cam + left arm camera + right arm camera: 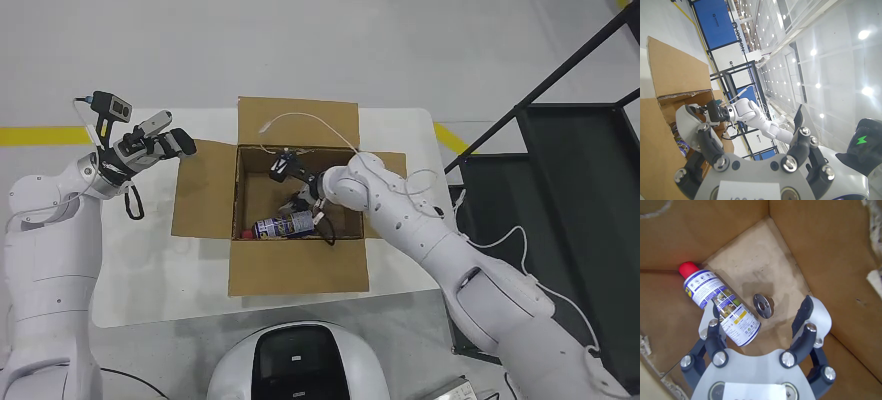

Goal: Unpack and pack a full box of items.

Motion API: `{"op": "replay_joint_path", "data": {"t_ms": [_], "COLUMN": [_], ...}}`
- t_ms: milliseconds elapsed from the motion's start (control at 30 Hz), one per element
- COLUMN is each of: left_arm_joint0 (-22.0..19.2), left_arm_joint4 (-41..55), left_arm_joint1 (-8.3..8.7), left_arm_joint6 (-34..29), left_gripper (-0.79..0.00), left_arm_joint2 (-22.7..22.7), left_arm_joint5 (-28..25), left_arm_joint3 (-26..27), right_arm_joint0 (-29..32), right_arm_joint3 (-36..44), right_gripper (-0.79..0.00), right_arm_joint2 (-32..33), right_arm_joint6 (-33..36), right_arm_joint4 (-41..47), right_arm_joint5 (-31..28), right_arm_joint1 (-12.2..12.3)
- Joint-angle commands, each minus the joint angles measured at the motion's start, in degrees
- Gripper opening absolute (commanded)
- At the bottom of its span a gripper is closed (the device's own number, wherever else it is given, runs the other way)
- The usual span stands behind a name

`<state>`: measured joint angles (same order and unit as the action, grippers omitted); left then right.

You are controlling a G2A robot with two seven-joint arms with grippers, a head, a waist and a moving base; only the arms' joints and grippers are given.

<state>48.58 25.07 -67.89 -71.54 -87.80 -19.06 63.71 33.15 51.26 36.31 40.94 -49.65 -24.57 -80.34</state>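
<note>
While the right gripper (759, 307) hangs inside the cardboard box (819, 247) with its fingers spread wide and nothing between them, a round metal flange (763, 309) sits on the box floor just beyond its fingertips. Next to one finger, a red-capped spray can (721, 302) lies on its side, cap toward a corner. Outside the box, the left gripper (742, 115) is also spread apart and empty.

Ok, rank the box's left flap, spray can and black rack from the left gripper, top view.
1. The left flap, beside the left gripper.
2. The spray can, inside the box.
3. The black rack, past the table's opposite end.
</note>
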Motion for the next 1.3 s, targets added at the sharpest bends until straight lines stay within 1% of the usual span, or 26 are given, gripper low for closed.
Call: {"op": "replay_joint_path", "data": {"t_ms": [0,67,200,233,333,433,467,567,667,733,800,933,1033,1167,1267], "left_arm_joint0": [0.0,0.0,0.0,0.0,0.0,0.0,0.0,0.0,0.0,0.0,0.0,0.0,0.0,0.0,0.0], "left_arm_joint4": [0.0,0.0,0.0,0.0,0.0,0.0,0.0,0.0,0.0,0.0,0.0,0.0,0.0,0.0,0.0], "left_arm_joint1": [0.0,0.0,0.0,0.0,0.0,0.0,0.0,0.0,0.0,0.0,0.0,0.0,0.0,0.0,0.0], "left_arm_joint6": [0.0,0.0,0.0,0.0,0.0,0.0,0.0,0.0,0.0,0.0,0.0,0.0,0.0,0.0,0.0], "left_gripper": [0.0,0.0,0.0,0.0,0.0,0.0,0.0,0.0,0.0,0.0,0.0,0.0,0.0,0.0,0.0], "left_arm_joint2": [0.0,0.0,0.0,0.0,0.0,0.0,0.0,0.0,0.0,0.0,0.0,0.0,0.0,0.0,0.0], "left_arm_joint5": [0.0,0.0,0.0,0.0,0.0,0.0,0.0,0.0,0.0,0.0,0.0,0.0,0.0,0.0,0.0], "left_arm_joint3": [0.0,0.0,0.0,0.0,0.0,0.0,0.0,0.0,0.0,0.0,0.0,0.0,0.0,0.0,0.0], "right_arm_joint0": [-0.77,-1.48,-2.64,-2.9,-3.75,-4.49,-4.71,-5.32,-5.95,-6.32,-6.74,-7.29,-7.54,-7.53,-7.56], "right_arm_joint3": [-2.68,-4.99,-9.12,-10.05,-12.59,-14.74,-15.42,-17.11,-18.8,-19.77,-20.77,-22.51,-23.28,-24.4,-24.95], "right_gripper": [-0.12,-0.157,-0.268,-0.277,-0.274,-0.289,-0.274,-0.271,-0.292,-0.274,-0.283,-0.277,-0.246,-0.265,-0.323], "right_arm_joint2": [-1.07,-1.99,-3.29,-3.54,-4.25,-4.7,-4.77,-5.07,-5.29,-5.34,-5.34,-5.31,-5.28,-5.26,-5.27], "right_arm_joint6": [-0.61,-1.12,-2.44,-2.72,-2.97,-3.08,-3.24,-3.61,-3.72,-3.93,-3.85,-3.91,-3.95,-4.01,-4.2], "right_arm_joint4": [-0.24,-0.23,-0.05,0.06,0.05,0.29,0.41,0.31,-0.06,-0.19,-0.31,-0.65,-0.84,-1.03,-1.22], "right_arm_joint5": [0.18,0.32,0.65,0.5,0.24,-0.53,-0.78,-1.61,-2.06,-2.26,-2.67,-4.03,-4.9,-5.57,-5.79], "right_arm_joint1": [-0.89,-1.78,-3.44,-3.81,-4.86,-5.77,-6.03,-6.73,-7.3,-7.65,-7.92,-8.29,-8.54,-8.87,-9.17]}}
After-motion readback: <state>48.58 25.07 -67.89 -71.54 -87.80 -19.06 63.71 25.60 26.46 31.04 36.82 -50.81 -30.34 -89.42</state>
